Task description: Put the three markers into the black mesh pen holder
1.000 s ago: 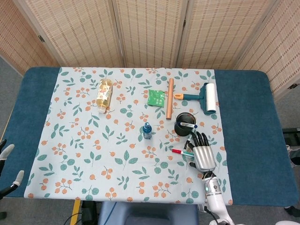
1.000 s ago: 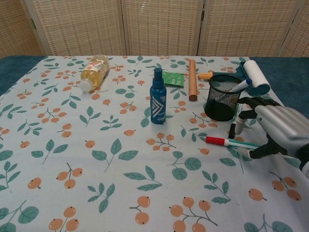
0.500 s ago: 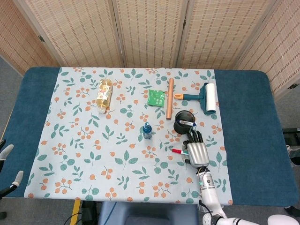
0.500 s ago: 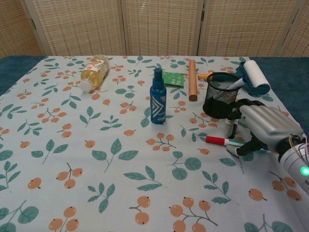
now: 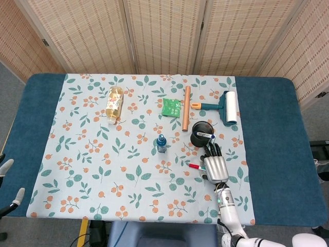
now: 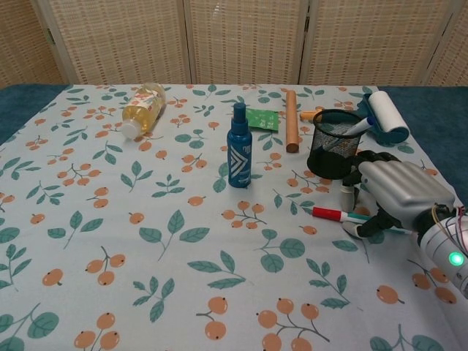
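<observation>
Black mesh makes up the holder, which stands on the tabletop near the right hand. One marker with a blue cap is already inside it, leaning on the rim with its top poking out. A second marker, the one with the red cap, lies flat on the cloth just in front of the holder, and the right hand sits over its far end. The fingers are curled down around it, with the thumb low beside it, but I cannot tell if they are really squeezing it yet. A third marker with a dark cap seems to lie flat just under the fingers, and it is hard to see well. So the job looks like it is at the second marker, the picking-up part. Next the hand needs to close tight on the red marker, lift it, tip it up and drop it into the holder without knocking the holder over. The left hand waits far off at the table edge with its fingers apart, holding nothing.
</observation>
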Robot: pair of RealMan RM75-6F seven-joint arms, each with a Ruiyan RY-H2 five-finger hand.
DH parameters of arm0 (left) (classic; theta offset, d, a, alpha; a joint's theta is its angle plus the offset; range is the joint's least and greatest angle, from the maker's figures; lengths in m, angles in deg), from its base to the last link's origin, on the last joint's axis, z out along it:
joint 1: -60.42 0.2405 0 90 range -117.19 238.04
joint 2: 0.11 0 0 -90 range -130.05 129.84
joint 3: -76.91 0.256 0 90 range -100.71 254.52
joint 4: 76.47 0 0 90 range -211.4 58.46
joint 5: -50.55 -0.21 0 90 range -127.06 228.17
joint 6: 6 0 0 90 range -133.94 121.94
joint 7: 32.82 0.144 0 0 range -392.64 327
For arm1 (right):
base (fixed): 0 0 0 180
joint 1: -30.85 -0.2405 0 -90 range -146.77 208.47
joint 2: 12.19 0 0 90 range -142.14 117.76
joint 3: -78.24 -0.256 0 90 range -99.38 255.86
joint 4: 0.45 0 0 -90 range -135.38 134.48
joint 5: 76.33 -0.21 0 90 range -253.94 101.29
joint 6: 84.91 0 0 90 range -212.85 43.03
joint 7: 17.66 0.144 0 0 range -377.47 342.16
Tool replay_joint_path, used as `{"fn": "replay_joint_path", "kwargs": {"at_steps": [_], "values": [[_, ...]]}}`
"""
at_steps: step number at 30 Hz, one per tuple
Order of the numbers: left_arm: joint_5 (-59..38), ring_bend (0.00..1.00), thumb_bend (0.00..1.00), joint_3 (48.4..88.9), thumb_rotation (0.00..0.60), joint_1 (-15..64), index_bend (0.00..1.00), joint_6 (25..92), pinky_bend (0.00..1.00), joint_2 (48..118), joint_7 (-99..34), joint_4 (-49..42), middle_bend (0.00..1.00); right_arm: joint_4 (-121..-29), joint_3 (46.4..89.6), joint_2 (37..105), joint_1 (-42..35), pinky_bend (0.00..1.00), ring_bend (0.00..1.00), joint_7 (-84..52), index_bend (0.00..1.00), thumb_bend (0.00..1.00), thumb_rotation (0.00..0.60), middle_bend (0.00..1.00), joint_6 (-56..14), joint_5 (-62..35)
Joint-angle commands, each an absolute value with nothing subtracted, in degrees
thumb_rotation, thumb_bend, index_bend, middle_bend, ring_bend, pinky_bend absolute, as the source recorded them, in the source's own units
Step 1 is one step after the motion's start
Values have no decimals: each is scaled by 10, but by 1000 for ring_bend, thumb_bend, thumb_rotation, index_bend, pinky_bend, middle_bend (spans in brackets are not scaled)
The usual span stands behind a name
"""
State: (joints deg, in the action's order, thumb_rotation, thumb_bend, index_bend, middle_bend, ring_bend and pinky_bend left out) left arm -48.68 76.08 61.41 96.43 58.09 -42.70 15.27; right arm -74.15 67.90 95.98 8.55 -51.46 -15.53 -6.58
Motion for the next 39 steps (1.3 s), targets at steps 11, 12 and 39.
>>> {"fn": "replay_joint_path", "kwargs": {"at_steps": [11, 12, 39], "values": [[-485, 9, 423, 759, 600, 612, 0, 960, 271, 583, -425, 151, 20, -783, 687, 928, 98, 0, 0, -475, 617, 273, 600, 135, -113, -36], [-485, 9, 423, 759, 600, 611, 0, 959, 271, 584, -424, 151, 20, -797, 689, 920, 102, 0, 0, -469, 617, 273, 600, 136, -102, -27], [-475, 9, 423, 759, 600, 608, 0, 947, 271, 585, -419, 155, 20, -794, 536, 946, 23, 0, 0, -195, 619, 263, 600, 145, -71, -19]]}}
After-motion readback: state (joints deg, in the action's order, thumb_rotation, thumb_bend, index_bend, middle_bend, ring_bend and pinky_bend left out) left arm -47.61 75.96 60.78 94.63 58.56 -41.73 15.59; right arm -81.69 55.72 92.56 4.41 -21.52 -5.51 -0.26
